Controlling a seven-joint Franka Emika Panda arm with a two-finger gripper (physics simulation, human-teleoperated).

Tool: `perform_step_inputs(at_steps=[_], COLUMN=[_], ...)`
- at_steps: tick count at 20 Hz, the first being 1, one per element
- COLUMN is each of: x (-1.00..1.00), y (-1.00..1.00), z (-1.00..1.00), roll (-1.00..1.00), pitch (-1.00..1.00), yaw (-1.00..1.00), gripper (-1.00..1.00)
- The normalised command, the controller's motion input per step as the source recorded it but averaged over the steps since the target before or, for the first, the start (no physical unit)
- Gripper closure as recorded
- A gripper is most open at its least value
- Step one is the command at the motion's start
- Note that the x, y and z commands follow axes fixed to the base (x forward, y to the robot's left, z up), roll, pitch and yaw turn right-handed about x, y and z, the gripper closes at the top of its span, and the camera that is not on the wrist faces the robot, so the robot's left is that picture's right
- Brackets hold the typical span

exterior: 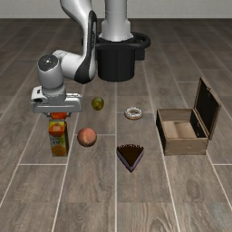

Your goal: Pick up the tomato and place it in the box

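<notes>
The tomato (87,137) is a round reddish-orange fruit lying on the wooden floor left of centre. The wooden box (184,131) stands at the exterior view's right with its lid raised and its inside showing. My gripper (59,113) hangs at the exterior view's left, behind an orange juice carton (59,138), down over the tomato. It is right at the tomato, with its fingers on either side of it.
A small olive-green fruit (98,103) lies behind a peach. A ring-shaped pastry (134,112) sits near the centre, and a dark chocolate cake slice (131,157) lies in front of it. The robot's black base (118,56) stands at the back.
</notes>
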Motion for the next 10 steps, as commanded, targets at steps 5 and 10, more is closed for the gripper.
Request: perform_step_inputs(at_steps=[5, 10], x=[0.00, 0.00], y=[0.00, 0.00], z=[0.00, 0.20], roll=[0.00, 0.00], pitch=[0.00, 0.00], yaw=[0.00, 0.00], gripper=[1.00, 1.00])
